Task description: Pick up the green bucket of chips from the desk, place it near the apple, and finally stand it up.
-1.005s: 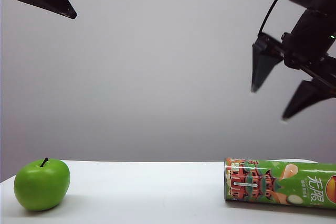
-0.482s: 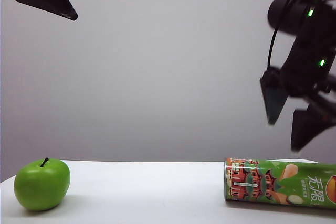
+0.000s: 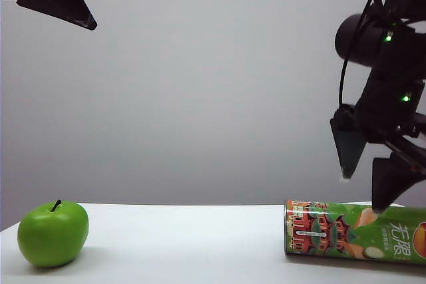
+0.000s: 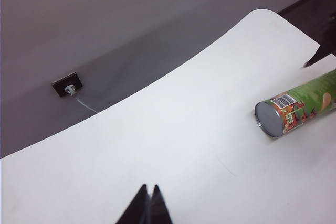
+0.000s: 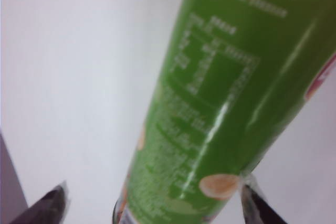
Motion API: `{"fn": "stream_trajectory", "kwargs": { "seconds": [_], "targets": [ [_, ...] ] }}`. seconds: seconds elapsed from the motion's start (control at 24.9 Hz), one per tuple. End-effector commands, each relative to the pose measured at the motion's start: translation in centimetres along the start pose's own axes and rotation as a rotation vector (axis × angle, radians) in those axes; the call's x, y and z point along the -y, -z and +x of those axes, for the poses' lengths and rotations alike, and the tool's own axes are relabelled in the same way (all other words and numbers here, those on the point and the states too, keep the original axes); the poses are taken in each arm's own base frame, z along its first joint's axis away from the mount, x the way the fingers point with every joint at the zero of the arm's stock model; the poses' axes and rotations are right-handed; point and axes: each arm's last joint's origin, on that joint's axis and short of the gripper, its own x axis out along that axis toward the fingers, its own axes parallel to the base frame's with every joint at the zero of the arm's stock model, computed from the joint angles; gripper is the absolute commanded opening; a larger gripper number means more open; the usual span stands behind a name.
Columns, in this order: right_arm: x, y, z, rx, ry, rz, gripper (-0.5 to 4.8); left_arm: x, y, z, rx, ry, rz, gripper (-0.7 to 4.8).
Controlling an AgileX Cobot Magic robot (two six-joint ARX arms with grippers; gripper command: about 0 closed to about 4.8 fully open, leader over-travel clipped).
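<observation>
Green bucket of chips (image 3: pixel 356 231): white Chinese characters "无限" on its side; barcode and fine print unreadable.

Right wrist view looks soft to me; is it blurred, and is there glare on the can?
Right wrist view: chip can is close and blurred, fine print unreadable, white glare streaks along it. Exterior view: sharp, label art clear. Left wrist view: crisp, silver base readable.

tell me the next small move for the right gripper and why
Probably lower the right gripper a little further so its open jaws straddle the green bucket of chips, then close. The can lies on its side on the desk, the jaws are spread just above it, and nothing is gripped yet. The left gripper is shut and far from the can.
</observation>
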Motion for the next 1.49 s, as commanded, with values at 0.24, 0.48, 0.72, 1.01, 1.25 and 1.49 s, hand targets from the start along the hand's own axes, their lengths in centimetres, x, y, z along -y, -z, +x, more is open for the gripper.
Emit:
{"fn": "stream_trajectory", "kwargs": {
  "seconds": [0.24, 0.48, 0.72, 1.01, 1.25, 1.49],
  "targets": [
    [0.5, 0.0, 1.6, -0.004, 0.064, 0.04, 4.79, 0.0, -0.2, -0.1, 0.01, -0.005, -0.024, -0.05],
    [1.1, -0.5, 3.8, 0.027, 0.109, 0.058, 4.79, 0.0, -0.2, -0.1, 0.009, -0.005, -0.024, -0.05],
    [2.0, -0.7, 5.0, 0.048, 0.199, 0.058, 4.79, 0.0, -0.1, -0.1, -0.002, -0.002, -0.052, -0.05],
    [1.8, -0.8, 5.1, 0.101, 0.178, -0.039, 4.16, 0.1, 0.1, -0.1, -0.023, 0.003, -0.061, -0.05],
    [0.9, -1.2, 5.1, 0.192, 0.104, -0.359, 2.32, 0.1, 0.2, -0.1, -0.024, 0.004, -0.061, -0.04],
    [-1.1, -0.9, 4.9, 0.203, -0.074, -0.695, 2.71, 0.1, 0.1, -0.1, -0.022, 0.004, -0.061, -0.04]
  ]
}}
